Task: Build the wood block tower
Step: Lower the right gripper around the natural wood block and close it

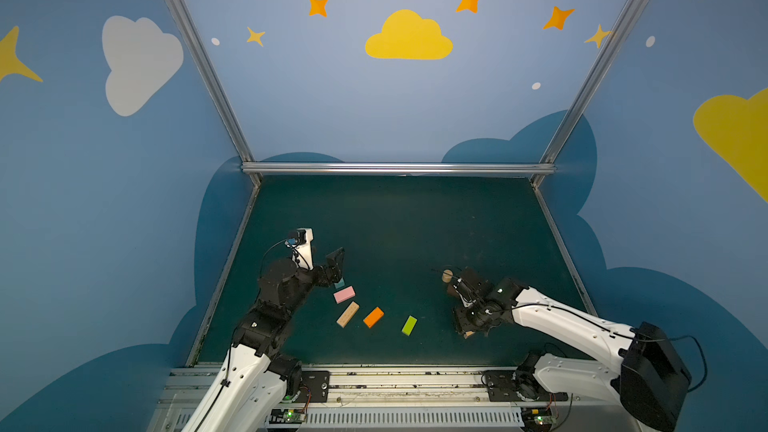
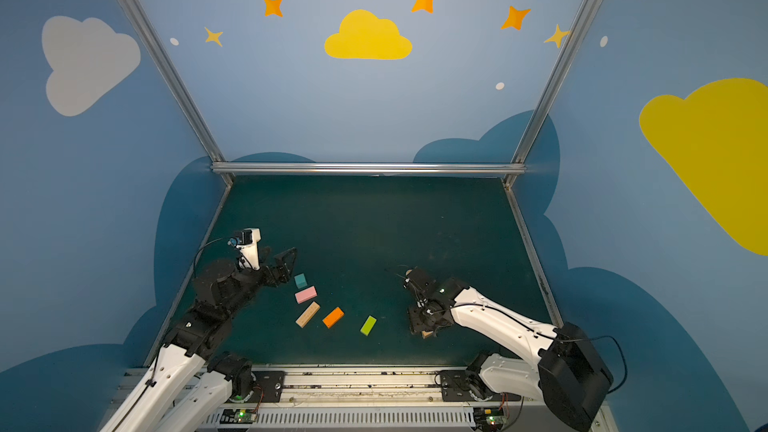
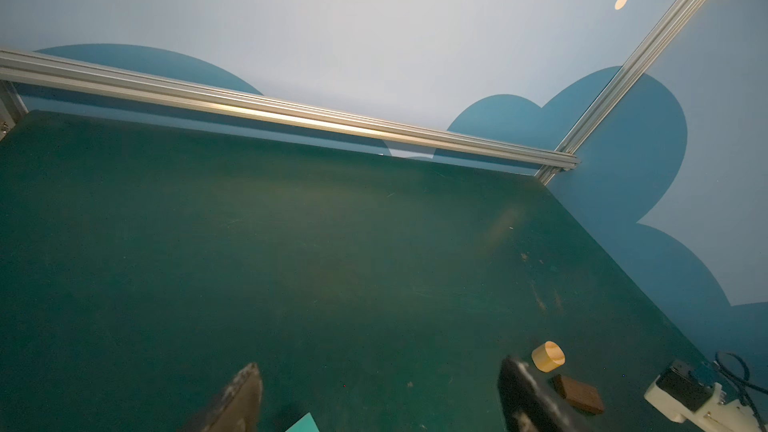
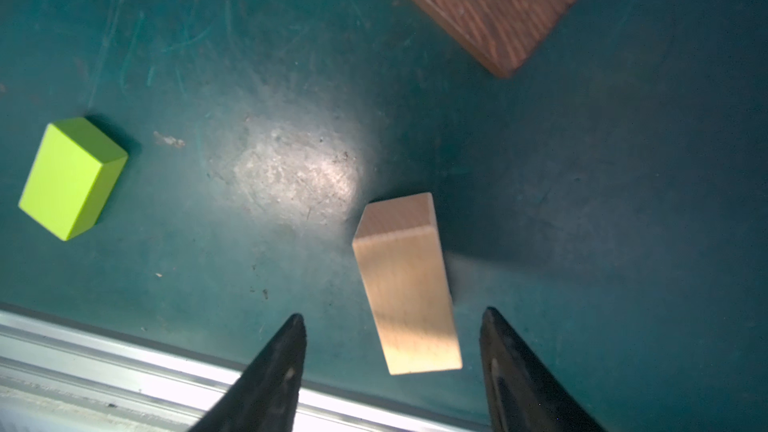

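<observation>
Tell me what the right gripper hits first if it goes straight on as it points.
The tan block: in the right wrist view it lies just ahead of the right gripper, in line with the gap between its open jaws. Depth is unclear; past it is only the green mat.

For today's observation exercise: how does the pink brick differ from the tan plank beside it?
The pink brick is painted; the tan plank is bare wood. The plank looks longer and narrower than the brick. The brick lies beside the teal cube, the plank beside the orange brick. Both lie flat on the mat.
</observation>
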Robot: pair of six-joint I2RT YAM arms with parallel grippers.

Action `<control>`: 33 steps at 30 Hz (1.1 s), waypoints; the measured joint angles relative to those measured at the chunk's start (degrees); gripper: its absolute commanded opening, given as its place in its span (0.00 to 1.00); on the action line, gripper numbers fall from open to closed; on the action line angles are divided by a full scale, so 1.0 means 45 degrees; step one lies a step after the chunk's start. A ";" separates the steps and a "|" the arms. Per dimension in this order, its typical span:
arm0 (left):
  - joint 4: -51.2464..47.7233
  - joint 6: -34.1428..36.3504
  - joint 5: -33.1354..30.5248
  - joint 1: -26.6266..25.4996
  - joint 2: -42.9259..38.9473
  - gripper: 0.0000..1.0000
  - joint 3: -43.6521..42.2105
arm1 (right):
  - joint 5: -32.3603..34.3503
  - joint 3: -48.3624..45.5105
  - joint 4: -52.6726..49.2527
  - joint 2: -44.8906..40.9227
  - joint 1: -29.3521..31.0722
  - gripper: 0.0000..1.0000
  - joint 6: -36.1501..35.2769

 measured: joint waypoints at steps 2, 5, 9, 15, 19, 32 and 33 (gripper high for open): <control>0.0000 0.0000 0.0000 0.0000 0.0005 0.89 0.0000 | 0.0005 0.0000 0.0029 0.0073 -0.0053 0.65 -0.0034; 0.0000 0.0005 0.0005 0.0000 0.0005 0.89 0.0000 | 0.0015 0.0000 0.0044 0.0209 -0.0151 0.63 -0.0078; 0.0000 0.0005 0.0000 -0.0024 0.0010 0.88 0.0000 | 0.0019 0.0000 0.0102 0.0321 -0.0243 0.59 -0.0160; 0.0000 0.0029 0.0000 -0.0034 0.0019 0.88 0.0000 | -0.0005 0.0000 0.0243 0.0602 -0.0325 0.50 -0.0180; 0.0000 0.0039 0.0005 -0.0044 0.0019 0.88 0.0000 | -0.0044 0.0000 0.0403 0.0636 -0.0359 0.46 -0.0180; -0.0005 0.0049 0.0000 -0.0044 0.0044 0.88 0.0000 | -0.0384 -0.0112 0.0685 0.0947 -0.0393 0.36 -0.0160; 0.0000 0.0049 0.0000 -0.0044 0.0044 0.89 0.0000 | -0.0403 -0.0165 0.0685 0.0947 -0.0393 0.33 -0.0165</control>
